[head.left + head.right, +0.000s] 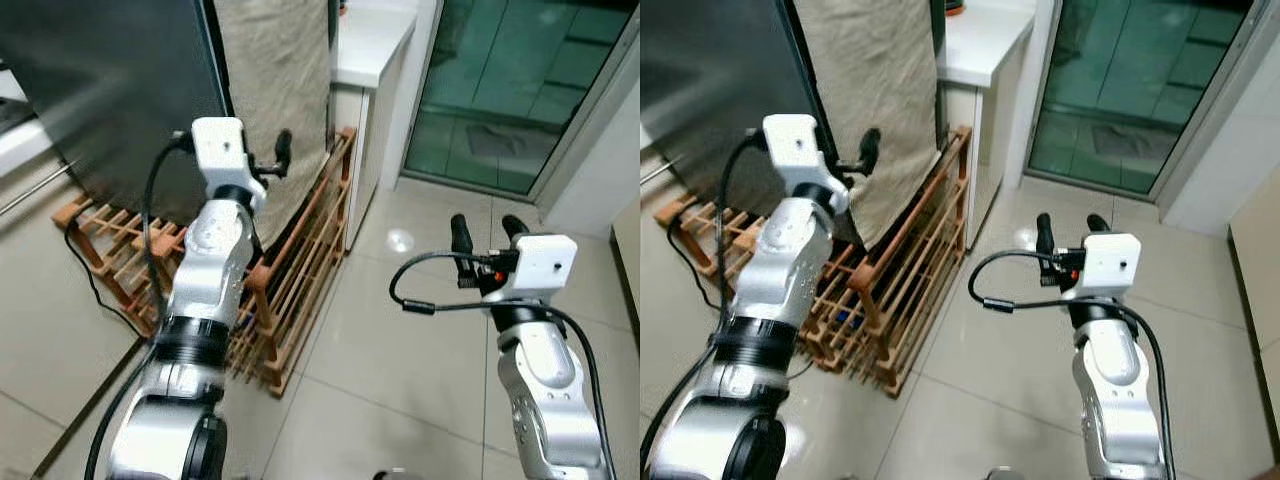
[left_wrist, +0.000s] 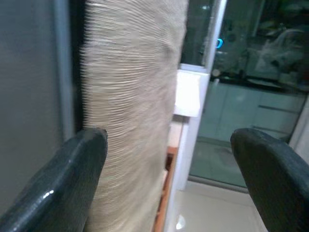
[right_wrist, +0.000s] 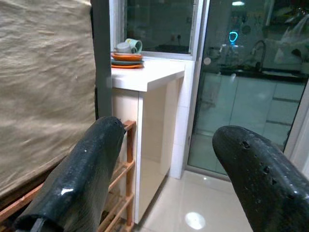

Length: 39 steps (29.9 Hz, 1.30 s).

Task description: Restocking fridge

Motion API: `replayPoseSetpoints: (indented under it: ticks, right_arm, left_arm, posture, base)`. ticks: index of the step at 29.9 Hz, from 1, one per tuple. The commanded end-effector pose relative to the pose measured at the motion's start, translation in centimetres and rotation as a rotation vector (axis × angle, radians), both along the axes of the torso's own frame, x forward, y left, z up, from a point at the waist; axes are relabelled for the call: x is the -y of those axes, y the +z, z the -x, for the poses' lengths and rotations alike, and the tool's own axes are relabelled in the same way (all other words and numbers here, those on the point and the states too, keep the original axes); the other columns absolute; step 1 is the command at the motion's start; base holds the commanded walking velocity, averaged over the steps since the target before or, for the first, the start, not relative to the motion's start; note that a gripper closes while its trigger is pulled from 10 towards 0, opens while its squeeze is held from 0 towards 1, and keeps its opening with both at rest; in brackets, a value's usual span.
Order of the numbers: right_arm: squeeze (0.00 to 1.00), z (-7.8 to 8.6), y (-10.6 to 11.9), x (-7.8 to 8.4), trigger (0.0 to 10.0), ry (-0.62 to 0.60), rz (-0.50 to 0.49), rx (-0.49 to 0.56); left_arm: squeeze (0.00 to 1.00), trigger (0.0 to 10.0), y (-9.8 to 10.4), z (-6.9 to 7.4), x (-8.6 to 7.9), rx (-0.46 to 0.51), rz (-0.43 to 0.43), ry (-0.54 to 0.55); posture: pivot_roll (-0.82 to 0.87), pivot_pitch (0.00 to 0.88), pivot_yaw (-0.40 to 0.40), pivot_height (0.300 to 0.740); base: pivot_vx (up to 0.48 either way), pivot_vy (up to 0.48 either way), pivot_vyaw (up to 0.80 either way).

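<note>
The biggest risk lies at the fridge (image 1: 110,90): its dark door is closed, and the left gripper (image 1: 268,160), fingers spread and empty, is raised beside the beige cloth (image 1: 275,90) draped there, so it could snag the fabric instead of the door edge. A trailing black cable (image 1: 100,295) crosses the wooden rack (image 1: 300,270) underfoot. The right gripper (image 1: 488,232) hovers released over glossy floor tiles (image 1: 400,350). Behind stand a sliding glass door (image 1: 510,90) and a white counter (image 3: 145,75) bearing stacked plates (image 3: 126,59) and a mug (image 3: 130,46).
</note>
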State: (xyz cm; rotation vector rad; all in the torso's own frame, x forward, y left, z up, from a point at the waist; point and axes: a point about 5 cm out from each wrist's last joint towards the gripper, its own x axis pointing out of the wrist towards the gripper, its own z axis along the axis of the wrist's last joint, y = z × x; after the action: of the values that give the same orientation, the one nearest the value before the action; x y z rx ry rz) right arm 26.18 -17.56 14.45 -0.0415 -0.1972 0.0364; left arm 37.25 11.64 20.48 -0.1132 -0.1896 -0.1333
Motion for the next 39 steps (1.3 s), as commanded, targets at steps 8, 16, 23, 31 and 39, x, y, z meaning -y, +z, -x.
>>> replayPoseSetpoints:
  ticks: [8,16,23,31,39]
  right_arm:
    - [0.00,0.2,-0.1,0.1,10.0,-0.006,-0.003,-0.009]
    - [0.00,0.9,0.0,0.3,10.0,-0.019,-0.004,-0.005]
    - [0.00,4.2,1.6,0.9,10.0,-0.056,0.050,0.041]
    - [0.00,6.4,4.7,1.7,10.0,-0.124,0.108,0.201]
    - [0.00,5.0,3.5,2.3,10.0,-0.213,0.032,0.166]
  left_arm:
    - [0.00,10.0,0.7,-1.5,0.2,0.004,0.001,0.049]
    - [0.00,10.0,-0.1,0.1,-2.2,0.005,-0.021,0.051]
    - [0.00,10.0,-0.4,7.5,-2.6,0.059,-0.095,-0.252]
    - [0.00,10.0,0.5,12.1,-5.1,0.196,-0.035,-0.026]
    - [0.00,10.0,-0.2,10.5,-3.3,0.114,0.109,-0.021]
  posture:
    - [-0.18,0.000,0.043,0.740]
    - [-0.18,0.000,0.064,0.740]
    - [-0.11,0.000,0.040,0.740]
    - [-0.10,0.000,0.023,0.740]
    - [-0.10,0.000,0.019,0.740]
  base:
    - [0.000,0.000,0.00]
    - [0.000,0.000,0.00]
    - [0.000,0.000,0.00]
    - [0.000,0.000,0.00]
    - [0.000,0.000,0.00]
